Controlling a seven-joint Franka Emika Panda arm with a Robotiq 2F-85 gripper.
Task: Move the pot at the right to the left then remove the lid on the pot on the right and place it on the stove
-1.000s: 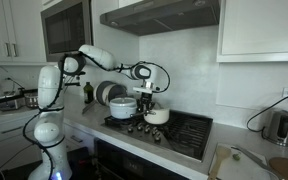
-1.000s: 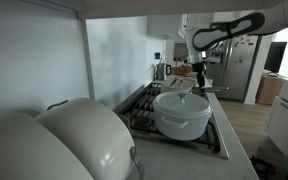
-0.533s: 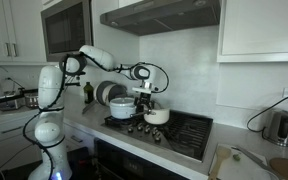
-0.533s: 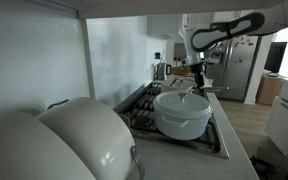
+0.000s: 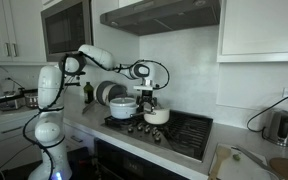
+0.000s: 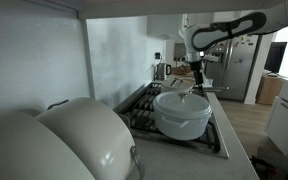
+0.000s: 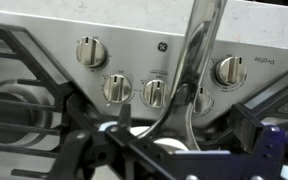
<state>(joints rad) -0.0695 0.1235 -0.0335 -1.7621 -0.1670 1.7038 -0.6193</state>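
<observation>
In an exterior view the small cream-white pot sits on the black stove, just right of a larger white lidded pot. My gripper hangs directly above the small pot, its jaws open. In the wrist view the gripper is spread wide around a pale round top, probably the lid. A curved metal strap rises between the jaws, and neither finger touches it. The other exterior view shows the gripper far back, with the small pot visible just behind the large pot.
Round stove knobs run along the steel front panel, and dark grates flank the pot. A kettle and a cutting board are on the counter to the right. Two big white pans stood on edge fill the near foreground.
The jaws have gone from about half open to wide open, letting go of what they held. The arm has barely moved, and both pots are where they were.
</observation>
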